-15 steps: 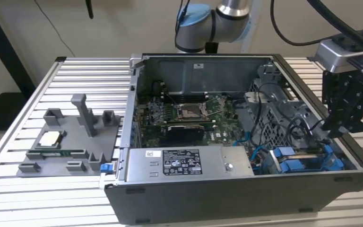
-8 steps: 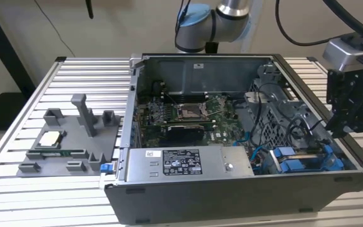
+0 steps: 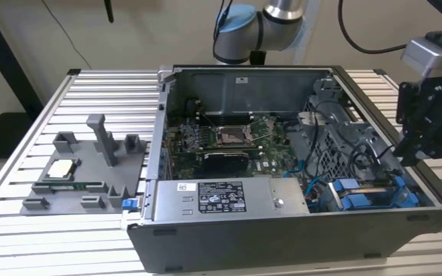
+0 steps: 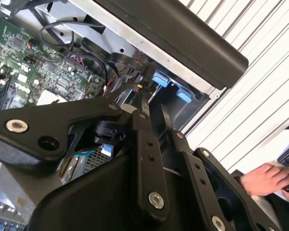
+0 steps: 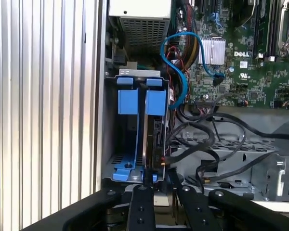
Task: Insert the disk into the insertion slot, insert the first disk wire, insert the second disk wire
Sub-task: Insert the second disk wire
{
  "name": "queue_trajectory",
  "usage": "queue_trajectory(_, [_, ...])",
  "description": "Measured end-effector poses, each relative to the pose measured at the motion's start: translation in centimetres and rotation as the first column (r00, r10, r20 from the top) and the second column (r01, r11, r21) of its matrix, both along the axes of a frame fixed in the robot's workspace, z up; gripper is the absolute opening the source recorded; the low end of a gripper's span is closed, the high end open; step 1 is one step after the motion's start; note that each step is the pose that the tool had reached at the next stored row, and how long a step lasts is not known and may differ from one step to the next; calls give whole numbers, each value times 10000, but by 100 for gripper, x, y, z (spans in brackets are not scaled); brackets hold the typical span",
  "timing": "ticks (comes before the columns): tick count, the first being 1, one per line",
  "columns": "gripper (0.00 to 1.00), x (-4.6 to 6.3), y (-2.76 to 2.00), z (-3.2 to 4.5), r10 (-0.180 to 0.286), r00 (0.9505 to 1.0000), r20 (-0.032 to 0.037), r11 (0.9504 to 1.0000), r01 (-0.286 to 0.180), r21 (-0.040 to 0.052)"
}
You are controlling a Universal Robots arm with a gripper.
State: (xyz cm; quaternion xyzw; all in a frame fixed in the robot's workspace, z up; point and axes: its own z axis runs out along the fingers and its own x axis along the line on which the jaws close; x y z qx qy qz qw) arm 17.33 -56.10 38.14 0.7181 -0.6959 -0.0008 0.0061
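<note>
One slatted metal surface (image 3: 6, 195) carries all items; a pale wall and a dark upright post (image 3: 6, 63) stand behind it. In the exterior view, from its left: a grey fixture tray (image 3: 83, 172), then the open computer case (image 3: 282, 241) with the green motherboard (image 3: 229, 135) behind the labelled power-supply box (image 3: 229, 198). At that view's right, the pincer (image 3: 414, 150) hangs above the case's edge.

The first wrist view shows the disk (image 5: 156, 134) seated edge-on in its blue carrier inside the insertion slot (image 5: 111, 120), with a blue cable (image 5: 176, 62) looping beside it. The pincer is part open, its tips slightly apart just above the carrier; whether anything lies between them cannot be told.

The second wrist view adds a person's hand (image 4: 265, 179) beyond the slats.
</note>
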Motion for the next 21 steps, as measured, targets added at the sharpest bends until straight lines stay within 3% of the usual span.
queue_trajectory(3, [26, 34, 0, 12, 2, 10000, -99, 9998, 0, 188])
queue_trajectory(5, [26, 78, -1, 12, 3, 9999, -119, 9995, 0, 318])
queue_trajectory(9, [26, 184, -1, 13, 7, 9999, -156, 9988, 1, 482])
queue_trajectory(12, [26, 267, 0, 13, 11, 9998, -187, 9984, -1, 557])
queue_trajectory(17, [26, 282, -1, 10, 12, 9998, -193, 9984, -1, 565])
queue_trajectory(21, [26, 301, -2, -12, 16, 9998, -192, 9973, -2, 731])
